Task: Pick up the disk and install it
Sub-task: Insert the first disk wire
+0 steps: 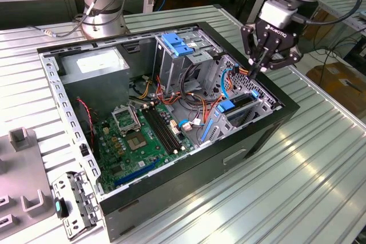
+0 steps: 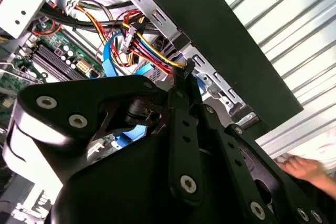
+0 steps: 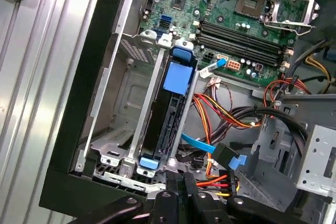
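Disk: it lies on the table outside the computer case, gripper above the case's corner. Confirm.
Not on the table: the first wrist view shows the disk slotted in the drive cage inside the computer case. The gripper is above the case's corner.

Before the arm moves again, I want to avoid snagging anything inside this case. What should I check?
1. Disk in its bay: ok. The disk stands on edge in the drive cage.
2. Claw free of the disk: ok. The claw has its fingers together above the cage.
3. Wires clear of the claw: not ok. The red and yellow wires run right by its tips.
4. Disk fully seated: cannot tell.
5. People clear: not ok. A hand is beside the case.
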Available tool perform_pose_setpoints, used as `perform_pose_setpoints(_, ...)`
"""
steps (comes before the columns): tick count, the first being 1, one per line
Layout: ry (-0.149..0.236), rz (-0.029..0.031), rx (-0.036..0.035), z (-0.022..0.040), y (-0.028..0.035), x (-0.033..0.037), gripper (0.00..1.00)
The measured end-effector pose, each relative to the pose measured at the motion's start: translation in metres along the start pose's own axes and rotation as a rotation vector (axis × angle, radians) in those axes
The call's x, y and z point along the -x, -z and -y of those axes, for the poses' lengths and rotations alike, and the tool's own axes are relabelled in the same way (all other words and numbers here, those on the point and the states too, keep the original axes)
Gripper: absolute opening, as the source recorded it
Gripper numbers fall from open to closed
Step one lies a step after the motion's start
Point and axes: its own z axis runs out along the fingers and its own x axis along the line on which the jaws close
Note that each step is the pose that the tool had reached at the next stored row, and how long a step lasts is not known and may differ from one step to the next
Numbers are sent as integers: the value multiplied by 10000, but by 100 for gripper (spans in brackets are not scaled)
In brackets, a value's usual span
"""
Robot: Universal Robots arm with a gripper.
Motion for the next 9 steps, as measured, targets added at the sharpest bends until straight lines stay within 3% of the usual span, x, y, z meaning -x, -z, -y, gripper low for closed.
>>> perform_pose_setpoints(4, -829, 9, 19, 0, -6, 0, 16)
perform_pose_setpoints(7, -1700, 19, 39, 0, -13, 0, 16)
perform_pose_setpoints(9, -1822, 24, 42, -18, -16, 6, 16)
